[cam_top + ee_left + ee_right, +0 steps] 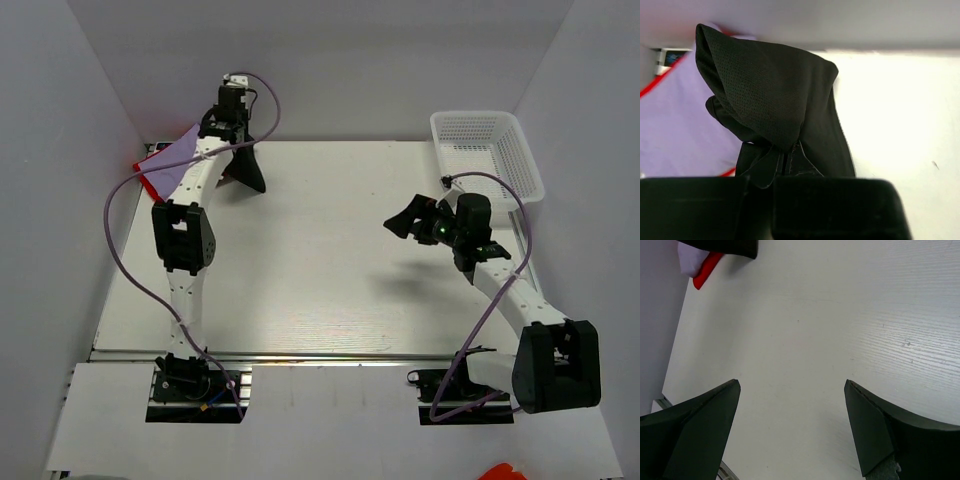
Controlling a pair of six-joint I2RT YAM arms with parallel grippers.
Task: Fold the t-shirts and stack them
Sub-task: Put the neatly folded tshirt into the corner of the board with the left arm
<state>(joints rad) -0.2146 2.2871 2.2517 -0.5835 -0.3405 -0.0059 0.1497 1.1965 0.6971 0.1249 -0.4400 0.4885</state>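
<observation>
Locate the black t-shirt (pixel 247 172) at the far-left of the desk (pixel 330 260), hanging bunched from the left claw (pixel 772 200). Read its long axis as running straight out from the pinch point. In the left wrist view, up the frame, with the folded-over top end leaning left. In the top view, from the claw toward the near right, contact of the lower end with the desk not discernible. Note the left claw clenched on a gathered fold of this cloth, fingers (pixel 695 207) pressed together with fabric between.

Find the lavender t-shirt (pixel 172 160) lying flat in the far-left corner, just beside the black one, its long edge running diagonally from near-left to far-right. Find the red t-shirt (pixel 141 168) underneath, visible only as a thin border along the lavender edge.

Note the left arm stretched far forward along the left side of the desk, wrist over the corner. Note the right arm bent at the right side, forearm angled toward the far left, wrist above the desk right of centre. Note the right claw (pixel 792 432) released, jaws spread wide with nothing between, looking across the desk with the shirts at the upper-left of its own view. Find the white mesh basket (pixel 478 116) at the far-right corner, well apart from the shirts.
</observation>
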